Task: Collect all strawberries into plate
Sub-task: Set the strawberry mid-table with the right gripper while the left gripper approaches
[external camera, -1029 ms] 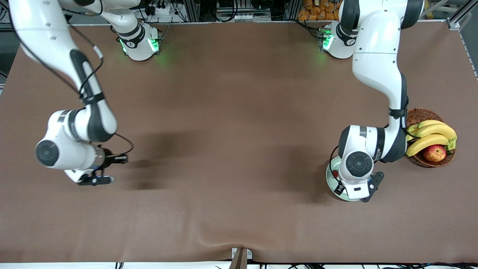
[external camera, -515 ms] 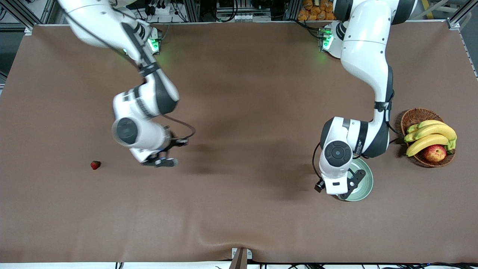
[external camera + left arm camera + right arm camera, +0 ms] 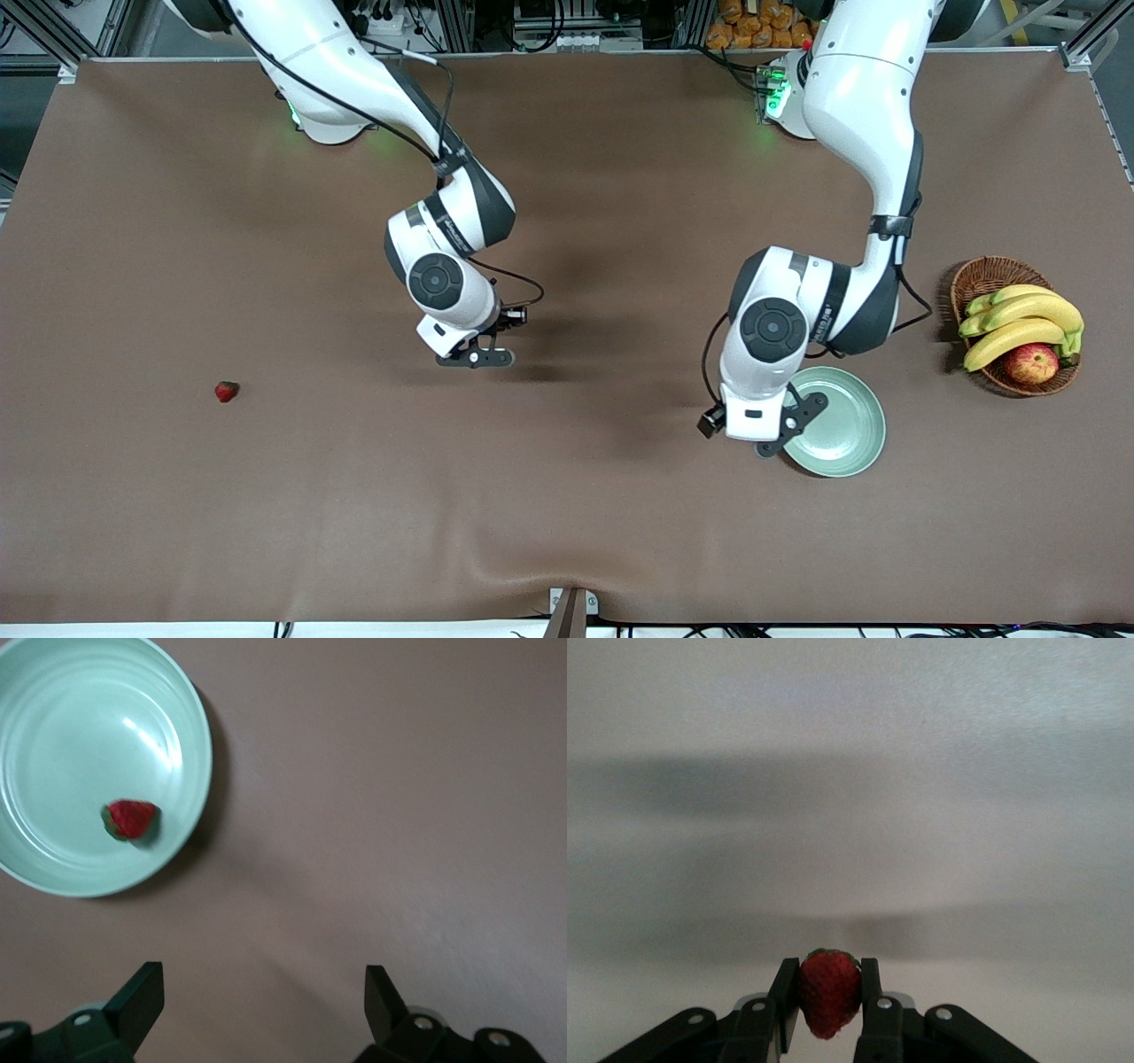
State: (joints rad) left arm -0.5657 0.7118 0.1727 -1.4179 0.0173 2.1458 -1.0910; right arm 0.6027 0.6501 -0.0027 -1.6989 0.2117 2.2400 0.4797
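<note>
No writing is readable. The right gripper (image 3: 830, 1014), over bare brown cloth (image 3: 567, 496), pinches a bumpy strawberry (image 3: 829, 990). The left gripper (image 3: 261, 1001) hangs open beside the glossy round plate (image 3: 53, 870) holding a second berry (image 3: 131, 819); a third berry (image 3: 227, 391) lies toward the right arm's end.

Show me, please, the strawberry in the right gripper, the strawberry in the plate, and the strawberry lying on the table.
Held strawberry (image 3: 829, 992), right wrist view: its red body between the fingers.
Strawberry in the plate (image 3: 132, 819), left wrist view: its red middle.
Strawberry on the table (image 3: 227, 391), front view: its centre.

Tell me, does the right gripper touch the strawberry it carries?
Touching. In the right wrist view, the right gripper has both fingers pressed against the sides of the strawberry, with no gap showing.
</note>
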